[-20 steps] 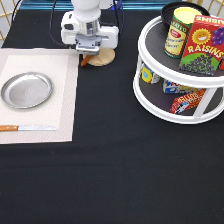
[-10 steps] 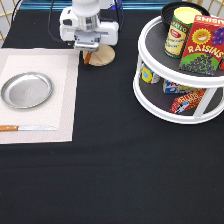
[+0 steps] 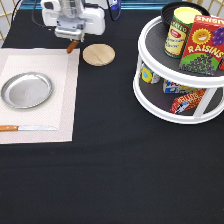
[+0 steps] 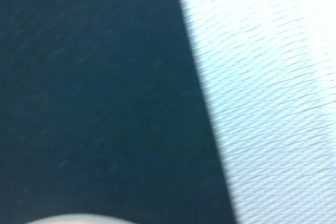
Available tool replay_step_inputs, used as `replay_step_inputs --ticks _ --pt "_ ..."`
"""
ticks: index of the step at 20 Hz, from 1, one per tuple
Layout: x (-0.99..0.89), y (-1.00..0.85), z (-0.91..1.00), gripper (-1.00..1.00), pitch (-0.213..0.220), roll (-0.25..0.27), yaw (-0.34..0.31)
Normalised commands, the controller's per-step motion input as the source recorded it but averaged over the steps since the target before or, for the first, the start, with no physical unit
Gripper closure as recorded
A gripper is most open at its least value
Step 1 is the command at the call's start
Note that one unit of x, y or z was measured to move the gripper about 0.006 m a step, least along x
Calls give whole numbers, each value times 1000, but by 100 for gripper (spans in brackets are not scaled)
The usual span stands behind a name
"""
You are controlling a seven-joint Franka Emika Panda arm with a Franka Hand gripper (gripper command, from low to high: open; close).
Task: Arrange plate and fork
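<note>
The round silver plate (image 3: 26,90) lies on the left part of the white placemat (image 3: 45,70). My gripper (image 3: 71,39) is at the exterior view's top, over the placemat's far right corner. It is shut on the fork (image 3: 73,47); only the reddish-brown handle shows, slanting down below the hand, and the tines are hidden. The fork hangs just left of the tan wooden disc (image 3: 99,54). The wrist view shows the black cloth (image 4: 90,100) beside the placemat's edge (image 4: 277,110).
A wooden-handled knife (image 3: 27,128) lies along the placemat's near edge. A white two-tier round rack (image 3: 150,85) stands at the exterior view's right, with a can (image 3: 177,31) and a raisins box (image 3: 202,45) on top and packets below.
My gripper has moved toward the exterior view's left and a little toward its top, away from the wooden disc. The fork's handle has moved with it. The plate and knife have not moved.
</note>
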Motion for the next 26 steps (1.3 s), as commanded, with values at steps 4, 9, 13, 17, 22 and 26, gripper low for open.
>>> replay_step_inputs --ticks 4,9,13,17,22,26 --pt "0 -702 104 100 0 21 -117" --pt "-36 -305 -19 100 -47 30 -250" --pt "-131 0 -141 100 -71 84 -339" --pt "-118 0 -152 100 -70 90 -344" --pt "-38 0 -229 100 -109 54 -347" --pt "0 0 -167 100 -102 16 -356"
